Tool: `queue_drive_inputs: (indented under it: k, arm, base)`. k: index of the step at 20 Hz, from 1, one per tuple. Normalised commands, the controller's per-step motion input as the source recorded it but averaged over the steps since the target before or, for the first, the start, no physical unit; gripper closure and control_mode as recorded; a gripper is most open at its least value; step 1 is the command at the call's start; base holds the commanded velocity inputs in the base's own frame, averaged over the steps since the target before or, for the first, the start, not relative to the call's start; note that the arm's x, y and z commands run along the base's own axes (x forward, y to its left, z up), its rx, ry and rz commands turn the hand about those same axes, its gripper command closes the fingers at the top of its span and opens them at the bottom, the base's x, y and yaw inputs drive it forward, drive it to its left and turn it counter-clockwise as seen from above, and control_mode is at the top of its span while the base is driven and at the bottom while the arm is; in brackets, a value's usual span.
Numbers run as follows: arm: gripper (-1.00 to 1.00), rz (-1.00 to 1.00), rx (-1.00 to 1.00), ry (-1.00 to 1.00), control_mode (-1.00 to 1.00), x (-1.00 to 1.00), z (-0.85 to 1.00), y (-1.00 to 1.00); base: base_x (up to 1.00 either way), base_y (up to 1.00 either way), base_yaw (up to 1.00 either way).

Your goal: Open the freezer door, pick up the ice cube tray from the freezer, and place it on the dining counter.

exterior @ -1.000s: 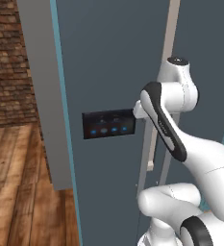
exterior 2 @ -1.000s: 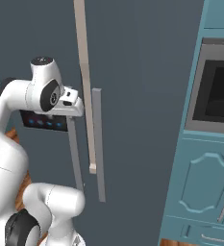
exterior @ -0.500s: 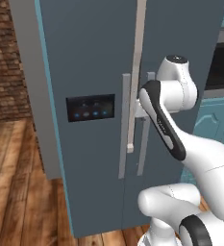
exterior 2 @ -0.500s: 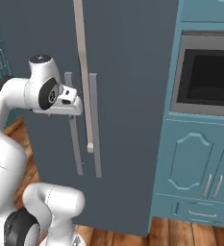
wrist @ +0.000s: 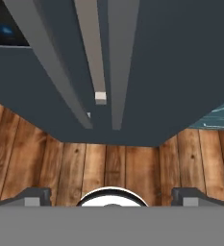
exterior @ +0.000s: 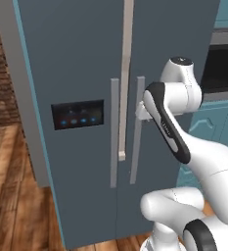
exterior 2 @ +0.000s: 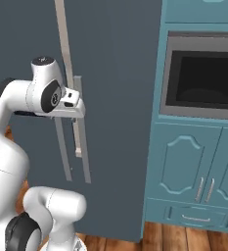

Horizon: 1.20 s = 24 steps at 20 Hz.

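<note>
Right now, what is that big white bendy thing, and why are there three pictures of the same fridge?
The white bendy thing is a robot arm on a base with wheels. Two cameras ride on that base, one behind the arm on each side, so two pictures show the same tall dark grey freezer from two sides. The third camera sits on the arm's hand and looks along it at the door handles and the wooden floor. The end effector, its two-finger grabber, is open and holds nothing. The freezer door, the one with the little panel of blue lights, is shut, and its long grey handle is untouched. Beside the freezer is a black oven in teal cupboards.
</note>
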Motion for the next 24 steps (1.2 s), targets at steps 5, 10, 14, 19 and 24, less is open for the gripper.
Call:
queue_drive_inputs:
  k: [5, 10, 14, 19, 24]
  arm:
    - [-1.0, 0.0, 0.0, 0.0, 1.0, 0.0, 0.0, 0.0]
    - [-1.0, 0.0, 0.0, 0.0, 1.0, 0.0, 0.0, 0.0]
    - [-1.0, 0.0, 0.0, 0.0, 1.0, 0.0, 0.0, 0.0]
    - [-1.0, 0.01, 0.0, 0.0, -1.0, 0.0, -0.01, 0.01]
    - [-1.0, 0.07, -0.07, 0.0, -1.0, 0.27, -0.23, 0.93]
  base:
    - [0.16, -0.35, 0.01]
    - [0.0, -0.3, 0.01]
    - [0.0, -0.08, 0.0]
    - [0.0, 0.0, 0.0]
    - [0.0, 0.0, 0.0]
